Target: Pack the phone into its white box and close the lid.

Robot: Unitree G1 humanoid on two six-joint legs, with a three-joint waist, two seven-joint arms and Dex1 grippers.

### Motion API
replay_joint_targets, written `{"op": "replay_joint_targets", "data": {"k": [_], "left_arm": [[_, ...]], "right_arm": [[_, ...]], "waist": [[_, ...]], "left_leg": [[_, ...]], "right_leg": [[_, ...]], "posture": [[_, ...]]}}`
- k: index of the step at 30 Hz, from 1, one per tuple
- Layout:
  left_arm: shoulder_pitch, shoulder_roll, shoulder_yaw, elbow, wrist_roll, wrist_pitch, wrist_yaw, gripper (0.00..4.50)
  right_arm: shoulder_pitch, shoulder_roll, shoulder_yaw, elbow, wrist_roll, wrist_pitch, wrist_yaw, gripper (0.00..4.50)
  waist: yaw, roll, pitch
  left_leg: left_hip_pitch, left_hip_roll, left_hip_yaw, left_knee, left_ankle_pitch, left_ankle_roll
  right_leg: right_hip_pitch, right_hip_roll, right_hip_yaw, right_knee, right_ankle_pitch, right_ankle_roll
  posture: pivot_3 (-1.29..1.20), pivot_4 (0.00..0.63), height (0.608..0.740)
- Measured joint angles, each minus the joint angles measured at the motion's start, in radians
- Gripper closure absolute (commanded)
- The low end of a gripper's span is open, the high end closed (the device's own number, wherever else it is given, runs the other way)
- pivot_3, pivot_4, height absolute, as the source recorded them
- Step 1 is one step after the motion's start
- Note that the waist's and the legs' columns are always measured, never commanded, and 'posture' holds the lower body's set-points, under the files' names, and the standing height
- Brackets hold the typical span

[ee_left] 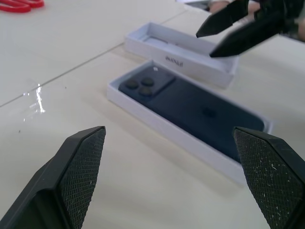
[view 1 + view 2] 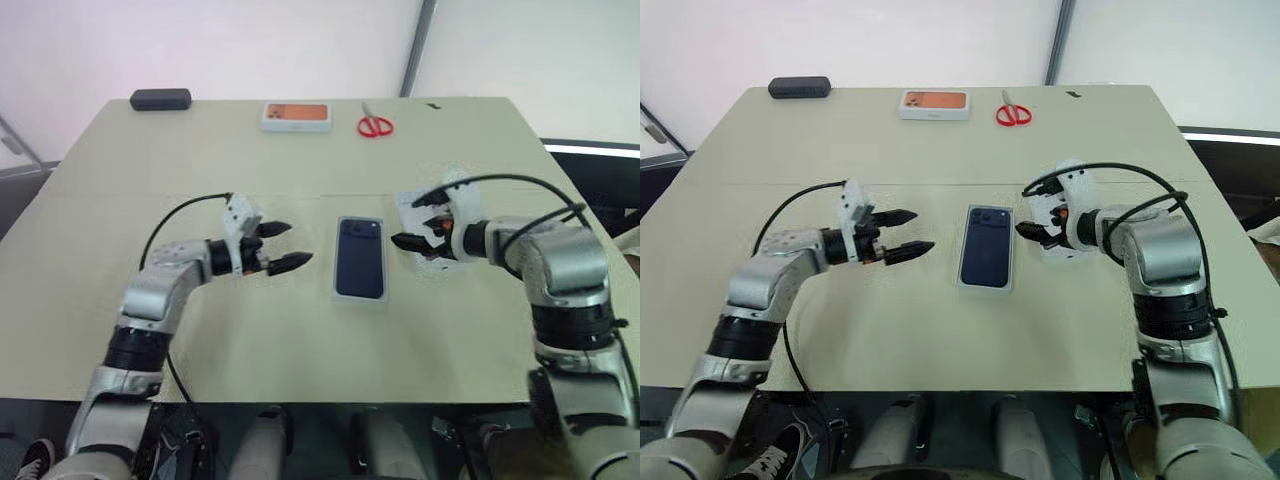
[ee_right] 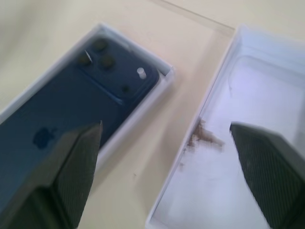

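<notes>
The dark navy phone (image 2: 360,255) lies back up inside the shallow white box (image 1: 143,110) at the table's middle, its camera bump at the far end. Just right of it the lid (image 3: 238,157) lies inner side up, white inside with small dark marks. My left gripper (image 2: 298,245) hovers open to the left of the box, pointing at it, with nothing between its fingers. From the right, my right gripper (image 2: 404,222) hangs open over the lid's near-left part, tilted down, with its fingertips close to the gap between lid and box. It hides much of the lid in the eye views.
At the table's far edge lie red scissors (image 2: 375,125), a white box with an orange picture (image 2: 297,116) and a dark oblong case (image 2: 160,99). Black cables loop off both wrists. The tan table (image 2: 250,340) stretches wide on both sides.
</notes>
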Motion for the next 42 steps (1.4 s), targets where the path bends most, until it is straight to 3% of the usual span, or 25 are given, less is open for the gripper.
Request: {"op": "replay_joint_targets", "data": {"k": [7, 15, 24, 27, 34, 38, 42], "left_arm": [[0.028, -0.062, 0.031, -0.034, -0.048, -0.048, 0.008, 0.01], [0.122, -0.003, 0.073, -0.111, -0.091, -0.129, -0.027, 0.01], [0.136, -0.022, 0.072, -0.139, -0.096, -0.131, 0.022, 0.01], [0.138, -0.034, 0.067, -0.139, -0.098, -0.13, 0.037, 0.0], [0.1, -0.049, 0.086, -0.136, -0.142, -0.088, 0.076, 0.0], [0.1, -0.048, 0.09, -0.128, -0.142, -0.087, 0.078, 0.0], [0.1, -0.049, 0.091, -0.115, -0.142, -0.087, 0.087, 0.0]], "right_arm": [[-0.032, 0.086, -0.006, -0.002, -0.013, 0.17, -0.154, 0.02], [-0.04, 0.06, 0.07, -0.006, -0.035, 0.166, -0.241, 0.02], [-0.039, 0.07, 0.093, 0.01, -0.034, 0.131, -0.268, 0.02], [-0.016, 0.073, 0.094, 0.023, -0.034, 0.118, -0.277, 0.87], [-0.002, 0.083, 0.105, 0.036, -0.038, 0.092, -0.304, 4.47], [-0.007, 0.101, 0.098, 0.051, -0.047, 0.083, -0.329, 4.47], [-0.046, 0.188, 0.006, 0.117, -0.067, 0.091, -0.389, 4.47]], "waist": [[0.0, 0.0, 0.0], [-0.006, 0.001, 0.0], [-0.004, 0.0, 0.0], [-0.005, 0.0, 0.0], [-0.007, 0.0, 0.0], [-0.007, 0.0, 0.0], [-0.011, 0.0, 0.0]], "left_leg": [[-0.001, 0.0, 0.0, 0.0, -0.001, 0.002], [-0.001, 0.0, 0.001, 0.0, -0.001, 0.002], [-0.001, 0.0, 0.001, 0.0, -0.001, 0.002], [-0.001, 0.0, 0.001, 0.0, -0.001, 0.002], [0.0, 0.0, 0.001, 0.001, -0.001, 0.002], [0.0, 0.0, 0.002, 0.001, -0.001, 0.002], [0.0, 0.0, 0.002, 0.001, -0.001, 0.002]], "right_leg": [[-0.001, -0.001, 0.0, 0.0, 0.0, 0.0], [-0.001, 0.002, 0.0, 0.001, 0.0, 0.0], [-0.001, 0.002, 0.0, 0.001, 0.0, 0.0], [-0.001, 0.002, 0.0, 0.001, 0.0, 0.0], [-0.001, 0.002, 0.0, 0.001, 0.0, 0.0], [0.0, 0.002, 0.0, 0.001, 0.0, 0.0], [0.0, 0.003, 0.0, 0.001, 0.0, 0.0]], "posture": [[0.0, 0.15, 0.74], [0.0, 0.15, 0.74], [0.0, 0.15, 0.74], [0.0, 0.15, 0.74], [0.0, 0.15, 0.74], [0.0, 0.15, 0.74], [0.0, 0.15, 0.74]]}}
